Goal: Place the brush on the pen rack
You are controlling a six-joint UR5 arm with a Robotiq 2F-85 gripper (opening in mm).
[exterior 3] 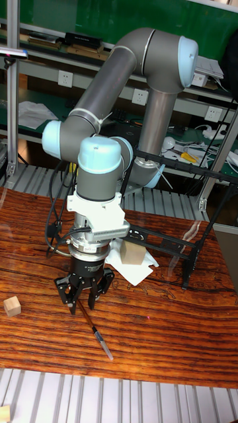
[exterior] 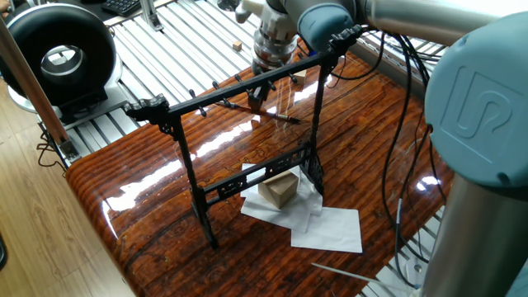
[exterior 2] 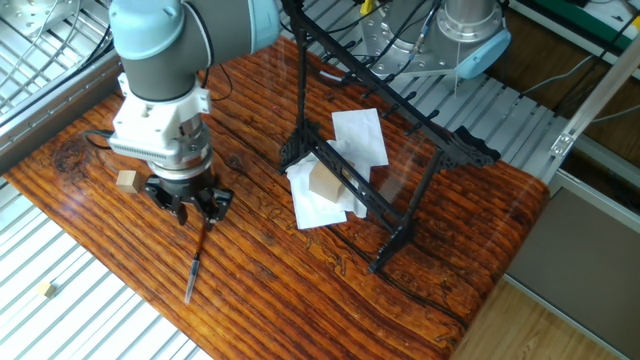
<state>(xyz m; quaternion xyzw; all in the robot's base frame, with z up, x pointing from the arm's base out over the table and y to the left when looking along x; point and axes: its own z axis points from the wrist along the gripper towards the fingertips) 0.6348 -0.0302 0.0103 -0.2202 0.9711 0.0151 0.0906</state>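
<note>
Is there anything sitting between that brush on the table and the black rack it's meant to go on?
Nothing visible does. The brush lies on the wooden table under the hand. Bare tabletop runs from it to the pen rack. The small wooden cube sits on the far side, away from the rack.

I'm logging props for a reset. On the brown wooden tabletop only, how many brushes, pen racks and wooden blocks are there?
Slim reddish-brown wooden brush: 1
Tall black metal pen rack: 1
Pale wooden blocks, small and larger: 2
Total: 4
</note>
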